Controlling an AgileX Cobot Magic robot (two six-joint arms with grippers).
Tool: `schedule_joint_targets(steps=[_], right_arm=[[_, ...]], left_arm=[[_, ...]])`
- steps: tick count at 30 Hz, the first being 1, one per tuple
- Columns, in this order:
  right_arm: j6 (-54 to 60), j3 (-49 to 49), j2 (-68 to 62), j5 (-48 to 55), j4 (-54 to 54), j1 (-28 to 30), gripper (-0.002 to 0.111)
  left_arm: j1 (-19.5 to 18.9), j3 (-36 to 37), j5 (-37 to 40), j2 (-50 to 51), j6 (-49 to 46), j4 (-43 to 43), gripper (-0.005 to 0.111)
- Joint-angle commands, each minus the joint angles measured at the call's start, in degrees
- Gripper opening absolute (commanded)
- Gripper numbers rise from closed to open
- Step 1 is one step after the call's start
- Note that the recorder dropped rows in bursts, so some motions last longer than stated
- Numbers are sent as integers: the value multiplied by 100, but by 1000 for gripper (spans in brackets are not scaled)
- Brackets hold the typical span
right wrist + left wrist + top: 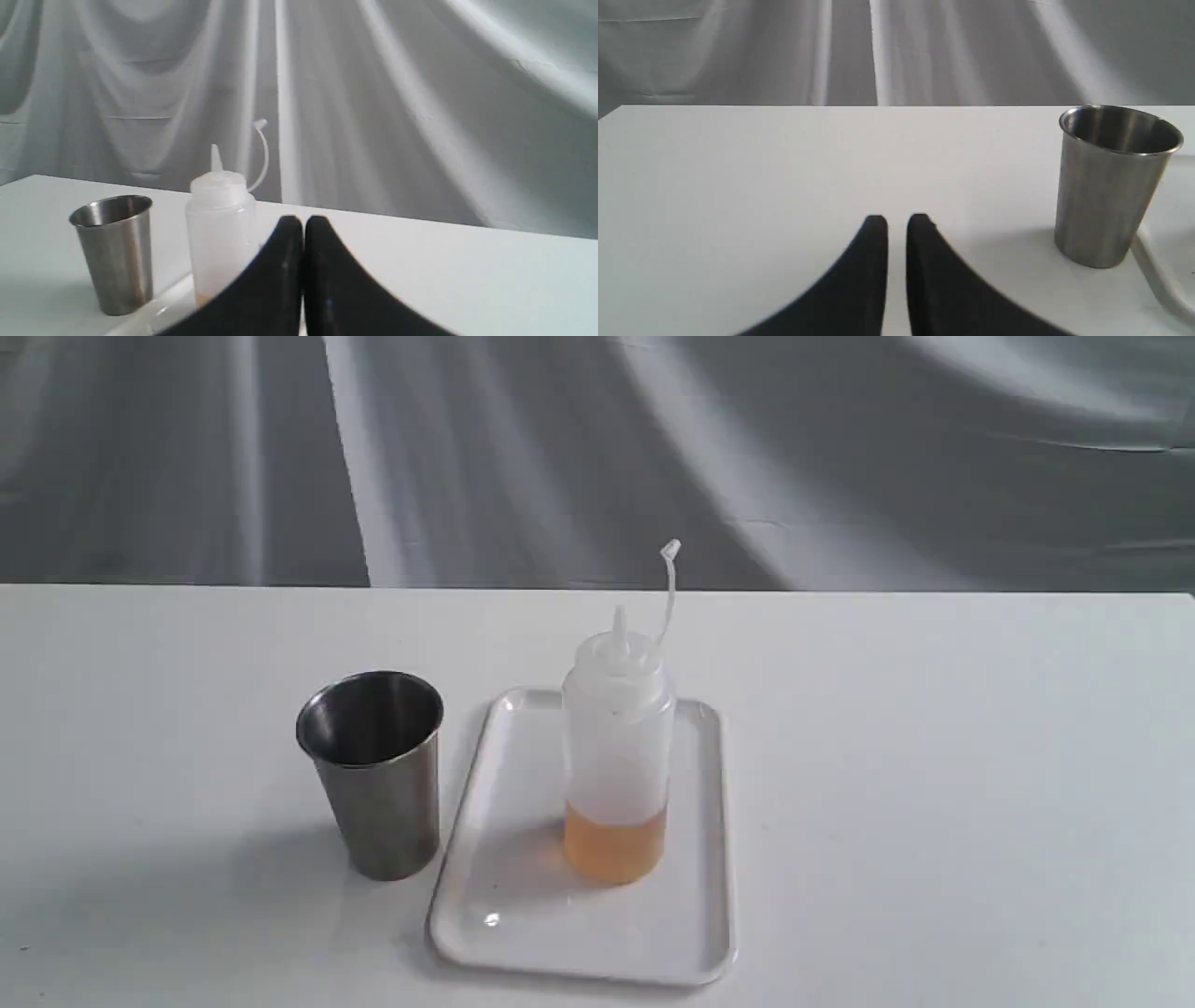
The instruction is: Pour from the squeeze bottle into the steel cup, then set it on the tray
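Observation:
The squeeze bottle (616, 747) stands upright on the white tray (523, 896), amber-orange liquid in its lower part, cap strap curling up. The steel cup (373, 770) stands upright on the table just left of the tray. No gripper shows in the exterior view. In the left wrist view my left gripper (897, 221) is shut with a thin slit between its black fingers, well apart from the cup (1111, 184). In the right wrist view my right gripper (302, 221) is shut, holding nothing, with the bottle (219, 233) and cup (114, 252) beyond it.
A white table (934, 756) carries everything; its far edge meets a grey draped cloth backdrop (597, 448). The tray's rim (1157, 280) shows beside the cup in the left wrist view.

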State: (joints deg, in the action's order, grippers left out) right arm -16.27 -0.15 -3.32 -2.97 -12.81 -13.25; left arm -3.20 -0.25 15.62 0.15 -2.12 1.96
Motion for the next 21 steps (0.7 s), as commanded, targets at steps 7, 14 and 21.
schedule_joint_targets(steps=[7, 14, 21], right_arm=[[-46, 15, 332, 1024, 32, 776, 0], [139, 15, 332, 1406, 7, 1210, 0], [519, 15, 332, 1799, -24, 1406, 0]], left_arm=[[13, 25, -41, -15, 6, -2, 8], [13, 25, -41, -15, 23, -2, 8], [13, 25, -41, -15, 23, -2, 8]])
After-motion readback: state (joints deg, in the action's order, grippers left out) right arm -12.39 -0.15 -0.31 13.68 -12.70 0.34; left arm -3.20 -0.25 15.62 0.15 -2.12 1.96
